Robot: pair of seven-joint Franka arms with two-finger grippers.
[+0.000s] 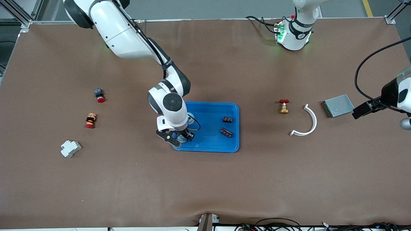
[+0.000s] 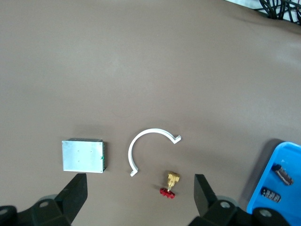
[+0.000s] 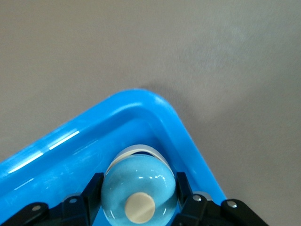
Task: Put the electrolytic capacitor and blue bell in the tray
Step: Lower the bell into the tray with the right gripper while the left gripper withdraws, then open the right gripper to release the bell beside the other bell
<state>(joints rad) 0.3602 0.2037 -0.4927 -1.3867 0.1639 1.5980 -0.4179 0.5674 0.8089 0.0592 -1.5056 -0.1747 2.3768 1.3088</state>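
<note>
The bright blue tray [image 1: 208, 141] lies mid-table. My right gripper [image 1: 181, 137] is down in the tray's corner that is nearer the front camera, toward the right arm's end. It is shut on the light blue bell [image 3: 138, 188], a dome with a cream button on top, and its fingers [image 3: 94, 190] touch both sides. The bell sits low against the tray's rim [image 3: 141, 101]. Two small black capacitor-like parts [image 1: 227, 119] [image 1: 226, 132] lie in the tray toward the left arm's end. My left gripper [image 2: 139, 197] is open and empty, up over the table's left-arm end.
A red-handled brass valve [image 1: 284, 106], a white curved piece [image 1: 309, 122] and a grey metal plate [image 1: 337, 105] lie toward the left arm's end. A white block [image 1: 70, 148] and two red-capped buttons [image 1: 99, 95] [image 1: 90, 121] lie toward the right arm's end.
</note>
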